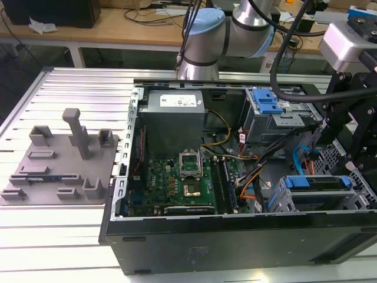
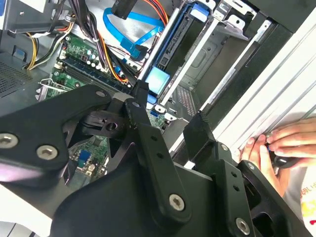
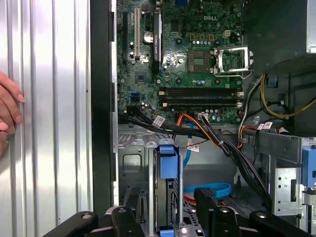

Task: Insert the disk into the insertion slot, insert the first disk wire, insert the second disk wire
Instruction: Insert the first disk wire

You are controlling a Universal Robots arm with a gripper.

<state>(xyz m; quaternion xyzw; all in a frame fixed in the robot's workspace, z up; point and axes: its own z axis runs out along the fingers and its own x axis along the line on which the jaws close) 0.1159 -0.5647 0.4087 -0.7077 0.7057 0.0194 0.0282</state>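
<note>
Fixture plate [image 1: 59, 165], grey, sits at the exterior view's left on the ribbed table [image 1: 59, 236], well apart from the work. Next along stands the open computer case [image 1: 235, 239], with the motherboard [image 1: 177, 183] on its floor and the power supply [image 1: 174, 112] behind. Further right is the taller cage [image 1: 268, 112] with its blue latch, which is not the target. At the exterior view's right, in the case's near corner, lies the insertion slot [image 1: 281, 199]. The disk [image 1: 318, 193] appears to sit in it, its blue carrier frame [image 1: 312, 181] showing along the top.

Gripper [image 3: 168, 196] hangs over that bay. In the first wrist view its fingers [image 3: 205, 200] are spread, one each side of the carrier frame, pinching nothing. Contact with the frame cannot be confirmed. A blue data cable [image 3: 213, 189] loops just beside the slot, and a black-and-orange wire bundle [image 3: 207, 132] crosses between slot and motherboard. Neither is in the fingers.

Assessment: work stands at the first step, with the disk placed or nearly so; whether it is fully home cannot be told. No wire looks connected to it. Any further move calls for fingers kept square to the narrow bay and clear of the cables crowding it. A person's hand [image 3: 7, 111] lies on the table just outside the case wall.
</note>
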